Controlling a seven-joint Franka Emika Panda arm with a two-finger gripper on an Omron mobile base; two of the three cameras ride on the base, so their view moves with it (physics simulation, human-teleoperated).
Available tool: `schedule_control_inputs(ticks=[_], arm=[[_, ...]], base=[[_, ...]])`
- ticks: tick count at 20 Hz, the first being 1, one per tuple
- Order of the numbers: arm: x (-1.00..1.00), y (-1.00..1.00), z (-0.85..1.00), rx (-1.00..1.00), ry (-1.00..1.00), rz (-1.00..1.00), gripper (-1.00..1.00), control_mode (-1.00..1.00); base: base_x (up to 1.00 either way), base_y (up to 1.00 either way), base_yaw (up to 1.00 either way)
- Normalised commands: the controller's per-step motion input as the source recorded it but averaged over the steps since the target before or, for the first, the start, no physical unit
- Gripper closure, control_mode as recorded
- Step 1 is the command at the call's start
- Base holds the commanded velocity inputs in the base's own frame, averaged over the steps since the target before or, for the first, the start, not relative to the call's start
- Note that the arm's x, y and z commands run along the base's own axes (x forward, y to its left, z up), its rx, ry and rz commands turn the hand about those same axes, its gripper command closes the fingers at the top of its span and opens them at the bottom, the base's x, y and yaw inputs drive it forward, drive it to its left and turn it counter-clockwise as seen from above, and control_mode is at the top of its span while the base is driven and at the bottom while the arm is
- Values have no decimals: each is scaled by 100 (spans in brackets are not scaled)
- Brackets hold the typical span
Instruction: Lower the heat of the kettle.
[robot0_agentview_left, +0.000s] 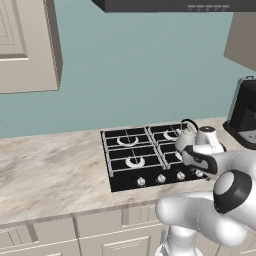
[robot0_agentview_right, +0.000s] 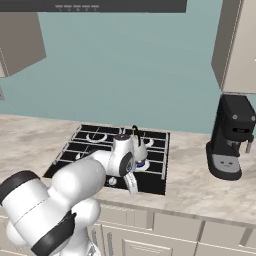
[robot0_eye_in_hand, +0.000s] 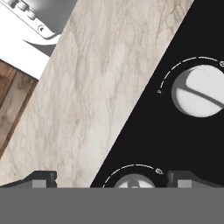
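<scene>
The small silver-grey kettle (robot0_agentview_left: 187, 136) (robot0_agentview_right: 140, 148), with a thin dark loop handle, sits on the right front part of the black stove (robot0_agentview_left: 125, 152) (robot0_agentview_right: 95, 145). A bluish glow shows under it in the right base view. My gripper (robot0_agentview_right: 131, 186) (robot0_eye_in_hand: 113, 179) hangs open over the stove's front right edge, pointing down at the row of knobs. In the hand view one white knob (robot0_eye_in_hand: 131, 182) lies between the two fingertips (robot0_eye_in_hand: 43, 179), and a second knob (robot0_eye_in_hand: 199, 92) sits further off. Nothing is held.
A tall black coffee machine (robot0_agentview_left: 244, 112) (robot0_agentview_right: 229, 137) stands on the marble counter (robot0_agentview_left: 50, 170) (robot0_agentview_right: 200, 185) right of the stove. Wall cabinets and a range hood hang above. Base cabinets run under the counter's front edge.
</scene>
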Motion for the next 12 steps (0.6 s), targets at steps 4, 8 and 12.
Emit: schedule_control_inputs(ticks=[4, 8, 12], arm=[[3, -1, -4, 2, 0, 0, -100, -100], [3, -2, -1, 1, 0, 0, -100, -100], [8, -5, -1, 1, 0, 0, -100, -100]], base=[[0, 0, 0], [0, 0, 0], [0, 0, 0]])
